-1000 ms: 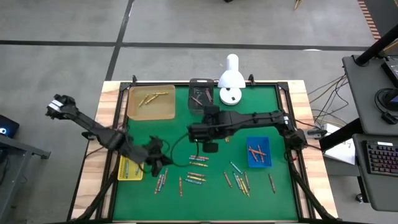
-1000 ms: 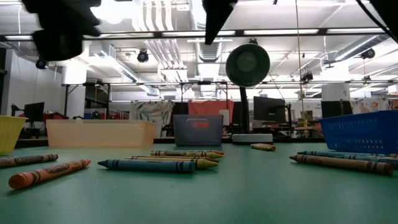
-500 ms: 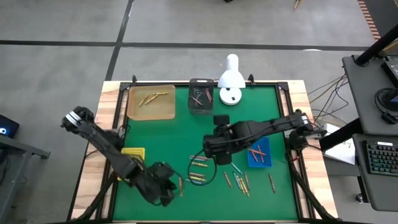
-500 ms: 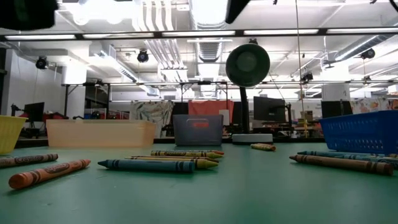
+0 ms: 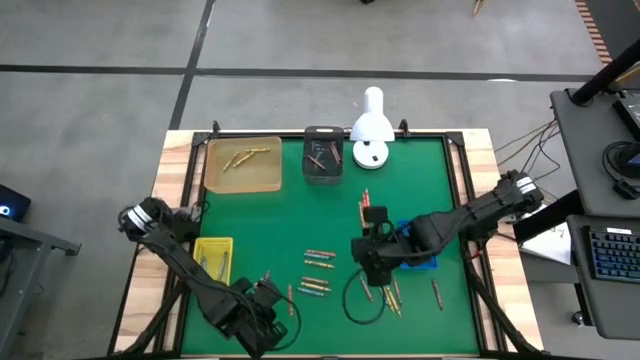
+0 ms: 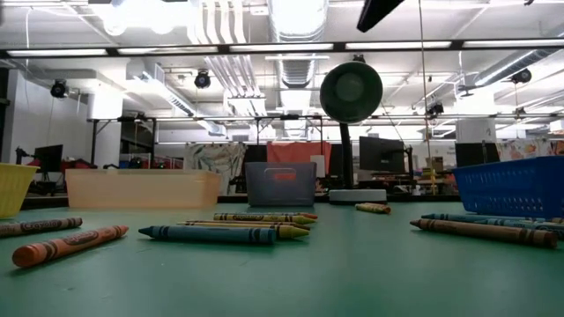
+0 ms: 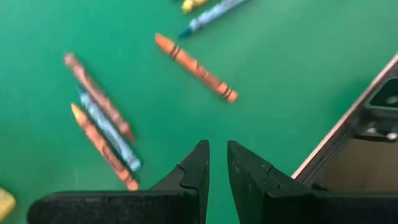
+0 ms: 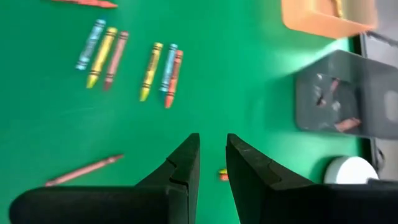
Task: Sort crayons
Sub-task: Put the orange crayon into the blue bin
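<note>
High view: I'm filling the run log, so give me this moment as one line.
left gripper: near front edge, empty | right gripper: mid-table by blue tray, empty | crayons: loose on mat

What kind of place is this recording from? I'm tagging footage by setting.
Probably a robotics lab or workshop. The low view shows an open hall with exposed ceiling ducts, strip lights and benches with monitors; the high view shows a desk with a keyboard beside the green table.

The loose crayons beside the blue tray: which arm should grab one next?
Probably the right. Its gripper hovers empty beside those thin scattered crayons and the blue rectangular tray, while the left gripper sits at the table's near-left edge.
</note>
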Robot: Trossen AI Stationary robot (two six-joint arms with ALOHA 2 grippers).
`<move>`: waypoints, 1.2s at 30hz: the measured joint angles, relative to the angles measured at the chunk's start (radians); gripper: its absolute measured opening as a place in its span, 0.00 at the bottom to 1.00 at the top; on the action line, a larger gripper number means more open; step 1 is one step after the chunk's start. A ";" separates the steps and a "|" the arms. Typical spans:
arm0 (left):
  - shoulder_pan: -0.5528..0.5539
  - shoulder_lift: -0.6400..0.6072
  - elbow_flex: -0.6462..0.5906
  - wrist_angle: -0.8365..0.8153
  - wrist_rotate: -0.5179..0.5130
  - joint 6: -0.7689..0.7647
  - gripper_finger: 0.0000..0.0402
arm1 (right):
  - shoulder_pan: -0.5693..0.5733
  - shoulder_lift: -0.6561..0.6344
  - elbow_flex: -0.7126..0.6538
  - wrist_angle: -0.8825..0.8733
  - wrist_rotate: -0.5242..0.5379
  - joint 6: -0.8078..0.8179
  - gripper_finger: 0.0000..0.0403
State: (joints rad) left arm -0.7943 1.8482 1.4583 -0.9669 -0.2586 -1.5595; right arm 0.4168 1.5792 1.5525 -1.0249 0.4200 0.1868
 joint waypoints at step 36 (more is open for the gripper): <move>-0.047 0.156 -0.014 -0.240 0.073 -0.176 0.32 | 0.085 -0.027 -0.198 0.127 0.000 -0.043 0.17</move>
State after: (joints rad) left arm -0.8410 2.0041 1.4441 -1.2066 -0.1856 -1.7359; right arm 0.5018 1.5524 1.3546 -0.8975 0.4198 0.1439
